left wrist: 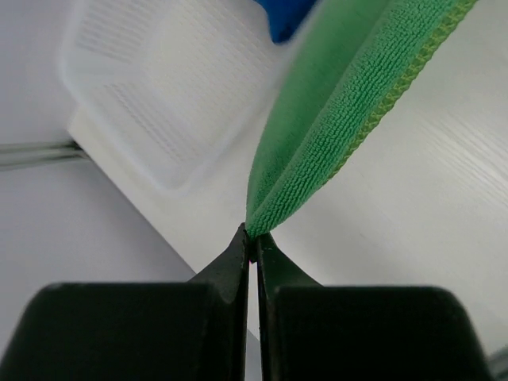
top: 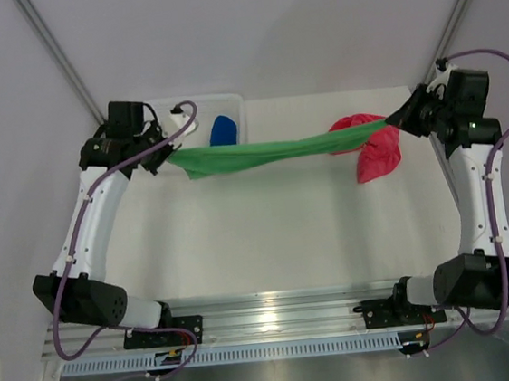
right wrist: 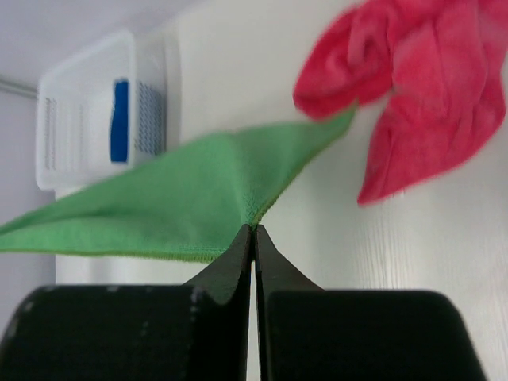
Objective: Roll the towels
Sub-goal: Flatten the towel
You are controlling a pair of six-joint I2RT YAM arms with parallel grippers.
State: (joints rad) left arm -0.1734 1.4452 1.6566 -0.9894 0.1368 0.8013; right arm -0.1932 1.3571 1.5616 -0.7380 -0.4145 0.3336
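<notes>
White surface (top: 268,234): I held bright green microfibre towel (top: 251,154) stretched between left gripper (left wrist: 252,236) and right gripper (right wrist: 253,230), each clamped on a corner, to flatten it.

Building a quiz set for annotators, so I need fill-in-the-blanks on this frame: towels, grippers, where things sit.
1. The green towel hangs stretched between the left gripper and the right gripper, each ____ on one end of it.
2. The blue towel lies ____ the white basket.
3. The pink-red towel lies crumpled on the table, closest to the ____ arm's wrist.

Missing words: shut; inside; right.
</notes>
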